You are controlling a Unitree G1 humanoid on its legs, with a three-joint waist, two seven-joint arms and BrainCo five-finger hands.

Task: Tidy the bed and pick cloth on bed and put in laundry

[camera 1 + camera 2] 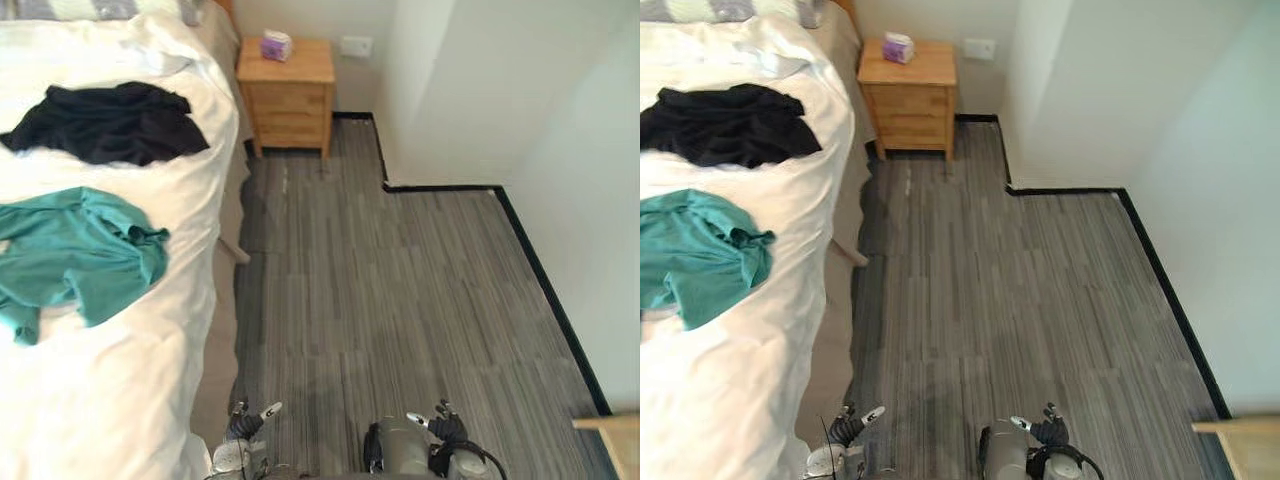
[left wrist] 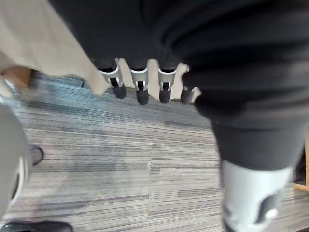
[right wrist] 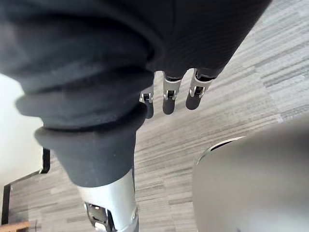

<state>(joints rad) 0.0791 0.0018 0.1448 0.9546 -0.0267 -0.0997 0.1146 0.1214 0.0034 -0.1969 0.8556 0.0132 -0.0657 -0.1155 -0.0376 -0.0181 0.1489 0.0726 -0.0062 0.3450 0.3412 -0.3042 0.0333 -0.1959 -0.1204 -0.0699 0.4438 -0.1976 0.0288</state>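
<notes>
A black cloth (image 1: 100, 122) lies crumpled on the white bed (image 1: 130, 380), towards its head. A teal cloth (image 1: 75, 255) lies spread nearer to me on the same bed. My left hand (image 1: 243, 425) hangs low beside the bed's edge, well short of both cloths. Its fingers (image 2: 140, 89) are straight and hold nothing. My right hand (image 1: 445, 430) hangs over the floor further right, fingers (image 3: 169, 96) relaxed and empty.
A wooden nightstand (image 1: 288, 90) with a purple tissue box (image 1: 276, 45) stands by the bed's head. A white wall corner (image 1: 440, 120) juts out to the right of it. Grey striped floor (image 1: 400, 300) runs alongside the bed. A wooden furniture corner (image 1: 610, 440) shows at the lower right.
</notes>
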